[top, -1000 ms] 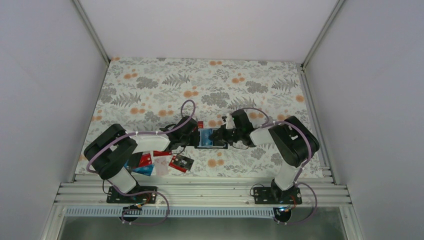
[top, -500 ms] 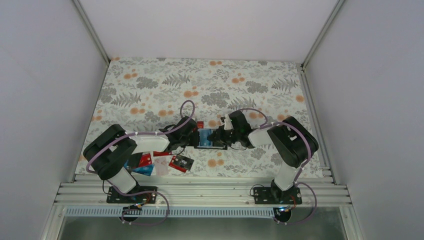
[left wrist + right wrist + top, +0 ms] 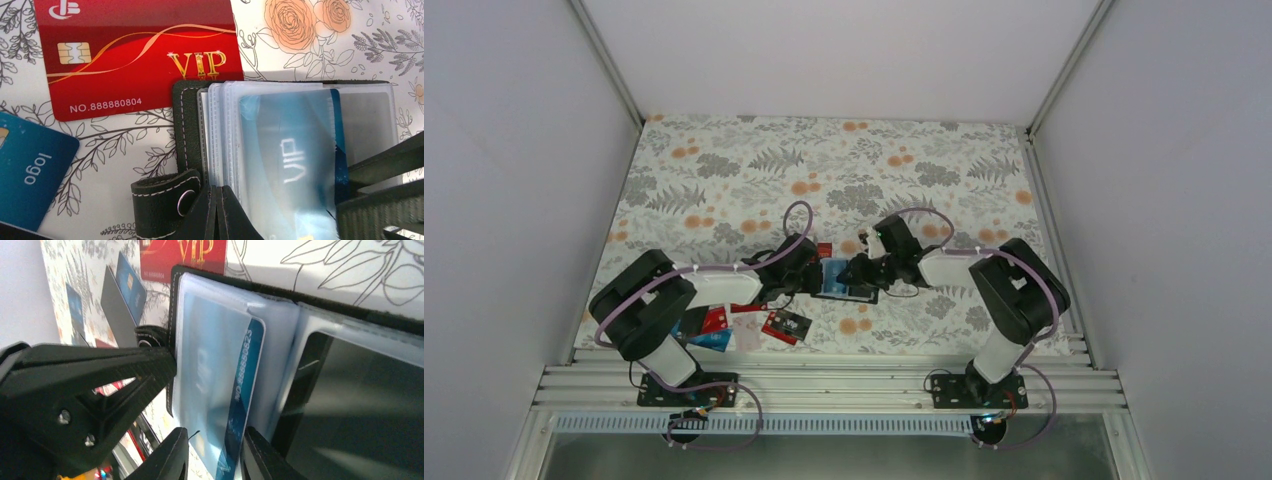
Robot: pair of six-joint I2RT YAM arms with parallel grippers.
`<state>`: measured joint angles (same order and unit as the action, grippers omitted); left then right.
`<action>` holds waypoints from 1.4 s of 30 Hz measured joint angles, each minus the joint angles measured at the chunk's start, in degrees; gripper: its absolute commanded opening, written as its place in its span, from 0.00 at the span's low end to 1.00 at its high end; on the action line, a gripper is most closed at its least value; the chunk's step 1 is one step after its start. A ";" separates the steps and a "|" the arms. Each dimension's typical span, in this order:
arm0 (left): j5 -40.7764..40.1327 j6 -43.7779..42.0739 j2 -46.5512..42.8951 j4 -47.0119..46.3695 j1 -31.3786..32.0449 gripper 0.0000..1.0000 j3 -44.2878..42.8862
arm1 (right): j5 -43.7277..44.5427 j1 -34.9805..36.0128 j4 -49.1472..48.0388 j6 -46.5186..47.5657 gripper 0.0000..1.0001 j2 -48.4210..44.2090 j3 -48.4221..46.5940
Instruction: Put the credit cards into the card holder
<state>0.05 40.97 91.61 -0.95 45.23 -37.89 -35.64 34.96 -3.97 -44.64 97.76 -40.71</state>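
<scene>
Top external view, going from the left: a loose bunch of credit cards (image 3: 724,322), red and blue mixed, sits on the flowery surface (image 3: 724,170) by the left arm's base, partly hidden under the arm.

Next over, the left gripper (image 3: 812,281) is down near the middle of the surface. Its jaws are together and the tips are planted on the left edge of the card holder (image 3: 844,281), right beside the snap tab (image 3: 165,197). Can't tell if it's pinching the cover or just pressing on it.

The left wrist cam shows a blue logo card (image 3: 30,185) lying off to the holder's left. A red VIP card (image 3: 140,55) lies flat on the surface, with the holder's corner overlapping its edge.

The holder itself lies open and face up between the two arms, with its clear sleeves (image 3: 220,135) fanned out. A blue card (image 3: 295,165) with VIP on it sits inside the top sleeve.

On the right, the right gripper (image 3: 215,442) is over the holder's right part with its jaws a little apart, and the end of that blue card shows in the gap. Whether the fingers actually touch the sleeve, I can't tell.
</scene>
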 measured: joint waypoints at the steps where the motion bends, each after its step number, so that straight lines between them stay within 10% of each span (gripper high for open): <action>1: -0.07 0.04 -0.13 0.13 0.04 0.02 0.11 | 0.33 0.09 1.42 0.72 0.31 -0.39 -0.33; 17: -1.25 0.22 -3.23 5.18 0.26 0.03 0.79 | 8.74 0.13 20.22 10.25 0.44 -9.73 -3.65; 24: -2.14 -0.35 -8.26 10.58 0.28 0.24 0.52 | 10.40 0.13 22.27 13.14 0.25 -11.69 -7.10; 42: 5.05 -2.84 -8.63 11.30 -0.26 0.38 -1.88 | 6.21 1.79 16.83 13.22 0.04 -2.97 -7.54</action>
<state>5.10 38.13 82.98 10.35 44.97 -39.77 -29.43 36.75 12.86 -31.42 94.78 -48.25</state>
